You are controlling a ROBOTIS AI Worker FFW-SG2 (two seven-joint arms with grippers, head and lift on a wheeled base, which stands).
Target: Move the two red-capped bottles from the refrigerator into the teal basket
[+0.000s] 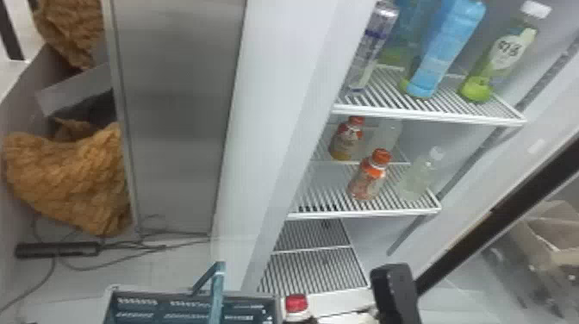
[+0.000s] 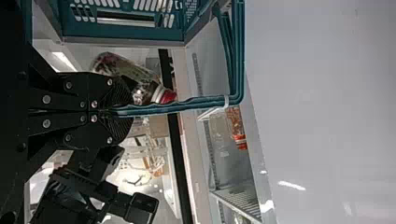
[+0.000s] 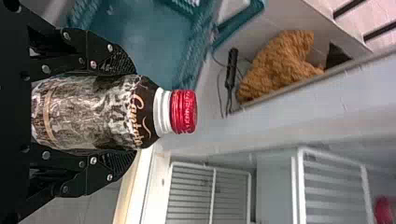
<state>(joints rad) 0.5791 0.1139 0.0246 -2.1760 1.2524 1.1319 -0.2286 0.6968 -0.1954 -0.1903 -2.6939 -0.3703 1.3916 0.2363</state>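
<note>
At the bottom of the head view, the right gripper's black housing (image 1: 394,293) stands right of a red-capped bottle (image 1: 297,305), just outside the teal basket's (image 1: 278,303) right side. The right wrist view has my right gripper (image 3: 130,113) shut around the dark-labelled body of this bottle (image 3: 93,112), its red cap pointing away from the fingers, with the basket (image 3: 140,42) beside it. In the left wrist view my left gripper (image 2: 122,112) is closed on the basket's teal handle (image 2: 187,105). Two bottles with orange-red caps (image 1: 368,176) (image 1: 347,138) stand upright on the middle refrigerator shelf.
Clear bottles (image 1: 418,176) share the middle shelf (image 1: 366,212). Above, the upper shelf (image 1: 431,115) carries a can (image 1: 372,47), a blue bottle (image 1: 448,47) and a green one (image 1: 499,60). A black door edge (image 1: 495,215) slants at right; cables (image 1: 129,254) lie on the floor at left.
</note>
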